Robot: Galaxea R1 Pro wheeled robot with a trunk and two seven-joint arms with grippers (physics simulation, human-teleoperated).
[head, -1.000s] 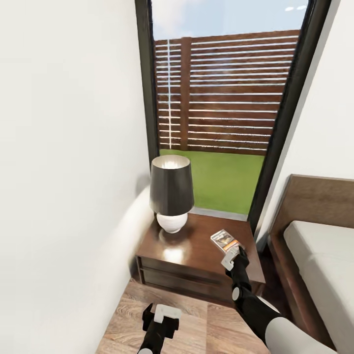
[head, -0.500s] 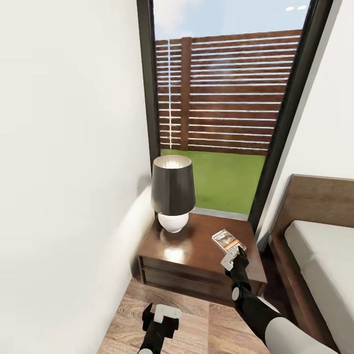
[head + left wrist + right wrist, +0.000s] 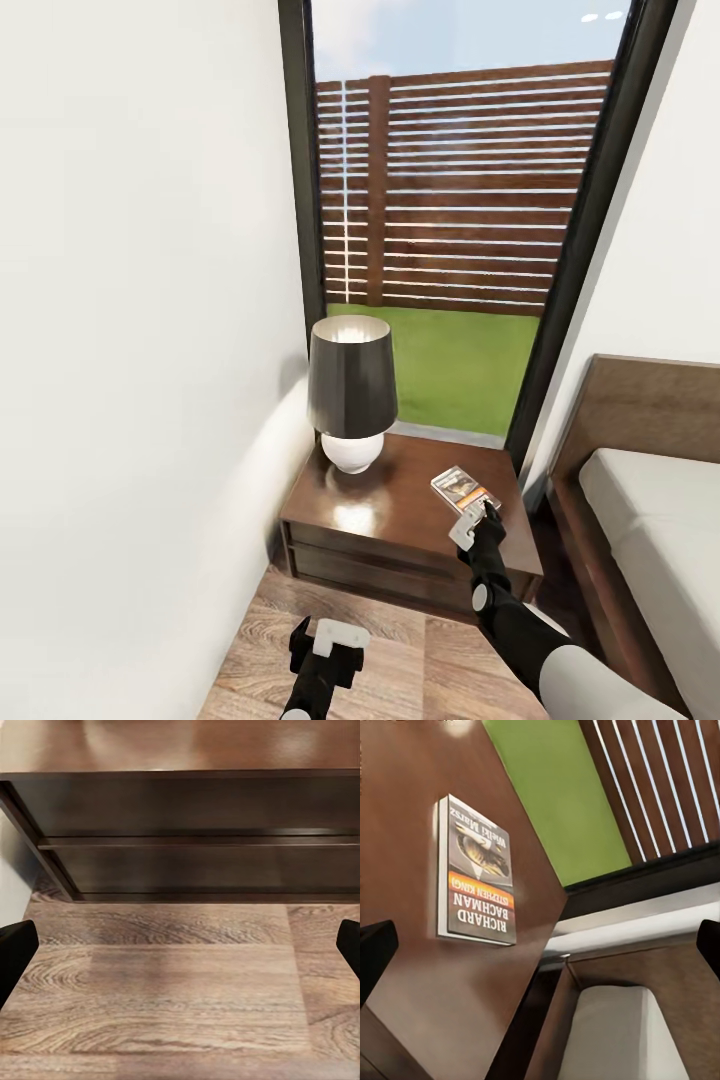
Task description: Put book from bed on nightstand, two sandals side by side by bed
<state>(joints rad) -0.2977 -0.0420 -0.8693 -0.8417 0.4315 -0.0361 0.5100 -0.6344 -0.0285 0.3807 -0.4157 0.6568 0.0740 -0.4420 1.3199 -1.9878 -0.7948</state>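
With the book (image 3: 463, 489) lying flat on the nightstand (image 3: 380, 500), I judge that half done; my right gripper (image 3: 468, 527) spread empty just beside it, sandals remaining.

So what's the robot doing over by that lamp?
It is putting a book away. The book lies flat on the nightstand, near the corner closest to the bed, with a lamp standing at the other side. The right gripper is open just in front of the book and not holding it. The left gripper hangs open and empty over the wood floor in front of the nightstand.
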